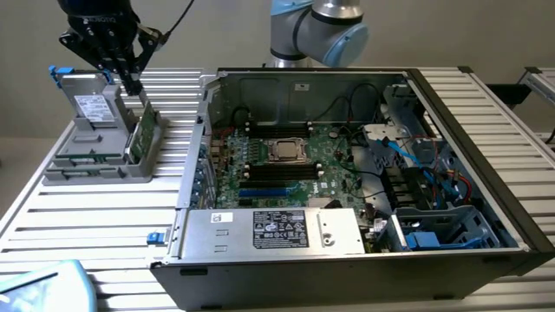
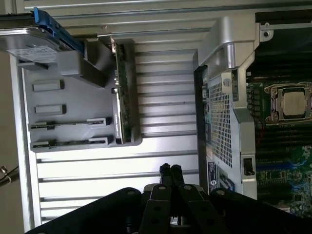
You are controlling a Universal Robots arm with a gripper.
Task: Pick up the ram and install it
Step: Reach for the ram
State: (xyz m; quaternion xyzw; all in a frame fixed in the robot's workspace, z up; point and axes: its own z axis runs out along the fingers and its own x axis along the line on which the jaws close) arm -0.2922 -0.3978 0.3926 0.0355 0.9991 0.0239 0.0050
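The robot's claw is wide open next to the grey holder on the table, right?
No. The claw is shut, not wide open: the wrist view shows its fingers pressed together with nothing between them. It is next to the grey holder on the table.

A plain, pale beige wall point(image 1: 217, 32) runs behind the scene, bare and evenly lit. The desk point(image 1: 104, 214) is built of silver ribbed metal slats lying side by side, running from the exterior view's left to its right, with dark grooves between them. Soft, diffuse light falls from above and puts a dull sheen on the slats without hard shadows. At the exterior view's right edge stands part of another metal frame point(image 1: 539, 78), apart from the desk.
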